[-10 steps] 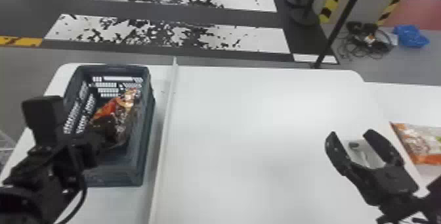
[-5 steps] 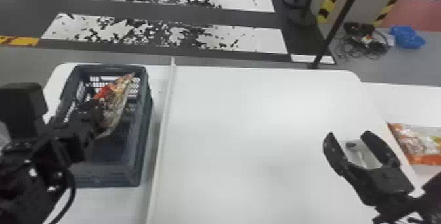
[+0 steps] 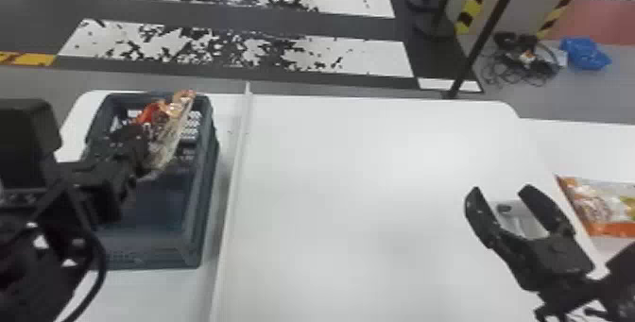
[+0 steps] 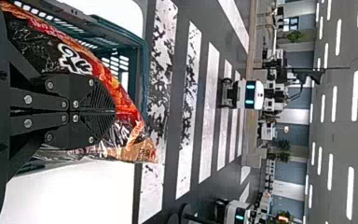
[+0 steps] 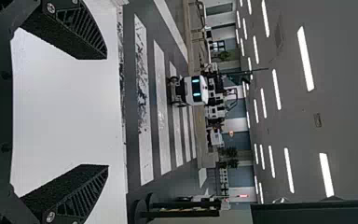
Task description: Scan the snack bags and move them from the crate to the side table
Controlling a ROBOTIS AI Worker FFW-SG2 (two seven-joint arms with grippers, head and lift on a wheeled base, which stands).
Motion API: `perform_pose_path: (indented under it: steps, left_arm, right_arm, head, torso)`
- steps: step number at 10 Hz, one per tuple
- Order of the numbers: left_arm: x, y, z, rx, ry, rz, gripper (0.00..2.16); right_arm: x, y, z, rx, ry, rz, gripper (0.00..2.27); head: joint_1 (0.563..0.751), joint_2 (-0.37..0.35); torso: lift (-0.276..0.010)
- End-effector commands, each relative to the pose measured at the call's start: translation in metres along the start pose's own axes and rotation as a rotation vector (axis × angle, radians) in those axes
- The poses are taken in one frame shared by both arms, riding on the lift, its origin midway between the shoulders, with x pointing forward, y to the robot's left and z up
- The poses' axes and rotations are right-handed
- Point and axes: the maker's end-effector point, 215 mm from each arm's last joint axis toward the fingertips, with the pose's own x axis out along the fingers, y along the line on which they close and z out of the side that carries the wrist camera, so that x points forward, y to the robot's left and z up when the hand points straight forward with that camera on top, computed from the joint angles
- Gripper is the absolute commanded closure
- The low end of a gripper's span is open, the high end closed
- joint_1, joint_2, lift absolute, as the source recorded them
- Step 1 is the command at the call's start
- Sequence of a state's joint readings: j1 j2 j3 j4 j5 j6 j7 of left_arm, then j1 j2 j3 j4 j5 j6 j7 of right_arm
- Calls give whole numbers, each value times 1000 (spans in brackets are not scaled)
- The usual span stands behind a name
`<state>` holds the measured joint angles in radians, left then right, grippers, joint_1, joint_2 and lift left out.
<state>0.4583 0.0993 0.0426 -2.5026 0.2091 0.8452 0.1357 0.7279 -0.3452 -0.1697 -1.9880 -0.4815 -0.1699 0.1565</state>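
Right hand point(image 3: 501, 189): fingers apart, empty, above the right part of the main counter point(image 3: 378, 179), well apart from the crate. One packed snack bag point(image 3: 600, 203) lies on the side counter point(image 3: 581, 141), to the right of that hand. Left hand point(image 4: 114, 111): fingers closed on a second snack bag point(image 4: 133, 112), held over the crate point(image 3: 202, 212). Governing relation: the held bag projects forward and to the right of the left fingers, its long axis running away from the robot, far end raised; the left hand is plainly nearer. Carrying it to the open surface would, in my judgement, require a rightward move over the divider strip point(image 3: 234, 174). Count: two hands, two bags, one crate, one strip, two counters. Further crate contents: cannot tell.
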Motion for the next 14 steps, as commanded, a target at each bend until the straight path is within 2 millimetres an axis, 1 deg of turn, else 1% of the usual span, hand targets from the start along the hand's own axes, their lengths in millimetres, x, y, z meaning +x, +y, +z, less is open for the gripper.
perform_pose_path:
  steps: [1,2,3,4,6,7,8,9,10,11,12,14]
  left_arm:
    - [-9,-11,18,38,-21,-7,2138]
    - [-16,-23,31,60,-37,-19,2138]
    - [-20,-36,38,73,-44,-40,2138]
    - [-22,-57,41,81,-44,-78,2138]
    - [-18,-97,48,103,-61,-149,2138]
    - [-14,-122,48,119,-62,-191,2138]
    - [-10,-144,47,131,-62,-226,2138]
    - [-8,-173,46,144,-60,-285,2138]
    - [-7,-201,42,162,-55,-339,2138]
    - [-6,-228,34,184,-43,-387,2138]
    - [-5,-254,17,196,-10,-438,2138]
    - [-7,-300,-19,193,44,-546,2138]
  right_arm:
    - [4,-4,5,-3,-6,-3,97]
    - [5,-9,8,-6,-7,-8,97]
    - [8,-15,11,-8,-4,-15,97]
    - [10,-19,11,-15,1,-18,97]
    - [12,-27,17,-13,-4,-29,97]
    - [13,-32,16,-12,7,-34,97]
    - [13,-36,16,-13,11,-39,97]
    - [14,-44,20,-10,7,-49,97]
    - [15,-49,20,-10,9,-56,97]
    - [17,-53,20,-11,13,-60,97]
    - [18,-56,18,-12,17,-63,97]
    - [23,-60,17,-10,14,-69,97]
  head:
    - [695,-117]
    - [695,-129]
    - [695,-150]
    - [695,-175]
    - [695,-221]
    - [695,-257]
    - [695,-276]
    - [695,-312]
    - [695,-350]
    - [695,-350]
    - [695,-350]
    - [695,-350]
  torso:
    - [-87]
    - [-87]
    - [-87]
    - [-87]
    - [-87]
    - [-87]
    - [-87]
    - [-87]
    - [-87]
    - [-87]
    - [-87]
    - [-87]
